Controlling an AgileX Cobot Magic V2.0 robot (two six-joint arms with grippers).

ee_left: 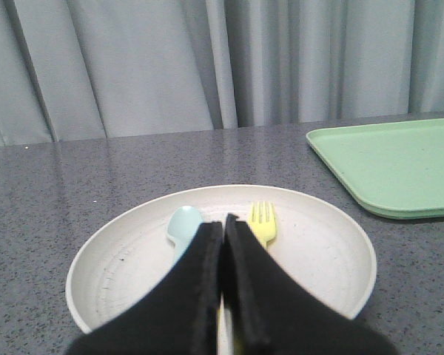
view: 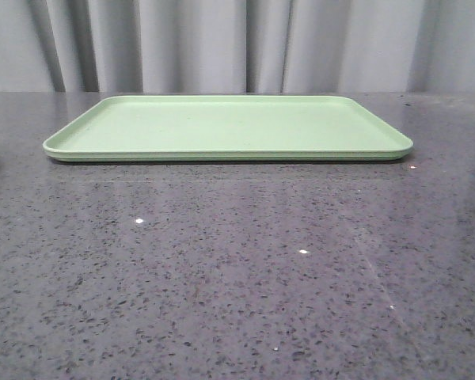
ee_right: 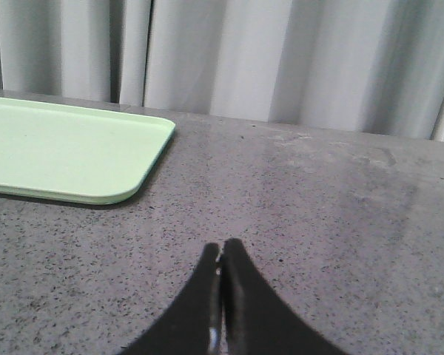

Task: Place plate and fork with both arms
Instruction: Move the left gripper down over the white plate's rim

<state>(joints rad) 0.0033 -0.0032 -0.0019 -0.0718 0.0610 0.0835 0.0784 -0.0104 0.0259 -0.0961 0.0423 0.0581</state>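
Observation:
In the left wrist view a round cream plate (ee_left: 322, 255) sits on the grey table. A yellow fork (ee_left: 263, 222) lies in it, its handle hidden behind my fingers. My left gripper (ee_left: 223, 222) is shut and empty, hovering over the plate's middle between the fork and a pale blue spoon (ee_left: 183, 225). In the right wrist view my right gripper (ee_right: 221, 251) is shut and empty above bare table, right of the tray. Neither plate, fork nor grippers show in the front view.
A large light-green tray (view: 229, 127) lies at the back middle of the table. It also shows in the left wrist view (ee_left: 392, 163) beyond the plate, and in the right wrist view (ee_right: 66, 148). Grey curtains hang behind the table.

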